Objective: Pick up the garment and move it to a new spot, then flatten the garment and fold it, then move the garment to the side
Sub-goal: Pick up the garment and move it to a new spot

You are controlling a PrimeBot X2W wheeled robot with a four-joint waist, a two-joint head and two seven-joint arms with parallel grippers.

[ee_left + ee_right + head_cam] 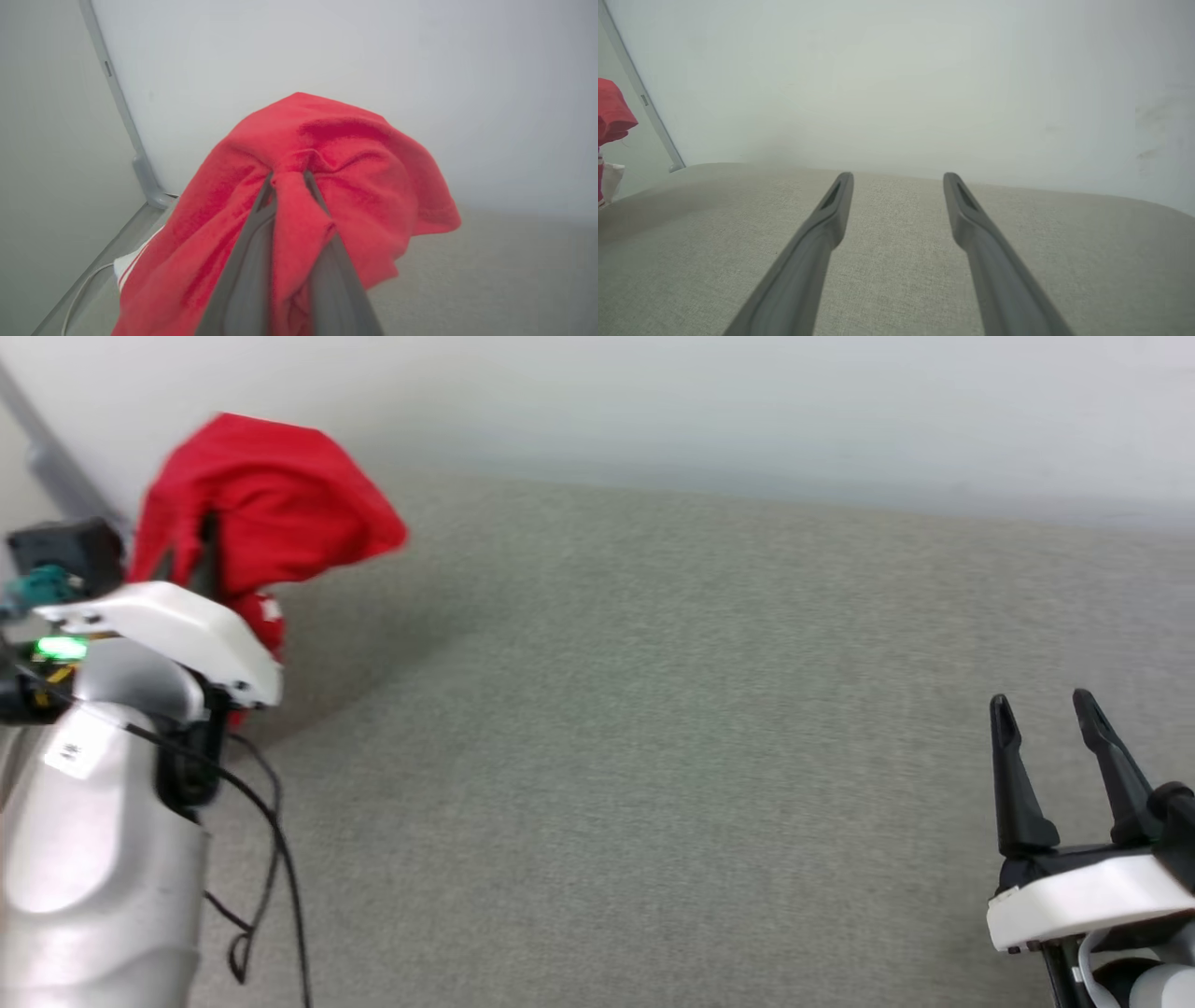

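The garment (271, 504) is a red jersey shirt, bunched up and lifted off the grey fabric surface at the far left. My left gripper (288, 179) is shut on a fold of the garment (345, 186), which drapes over both fingers; a white striped sleeve end (128, 266) hangs low on the left. In the head view the left gripper's fingers are partly buried in the cloth. My right gripper (1044, 709) stands open over the surface at the lower right, with nothing between its fingers (833, 205). A bit of the garment (612, 116) shows at the right wrist view's left edge.
The grey fabric surface (653, 756) stretches wide between the two arms. A pale wall (747, 401) runs behind it. A grey post (121, 107) rises in the left corner, with a cable (79, 294) on the floor beside it. Black cables (271, 840) hang from my left arm.
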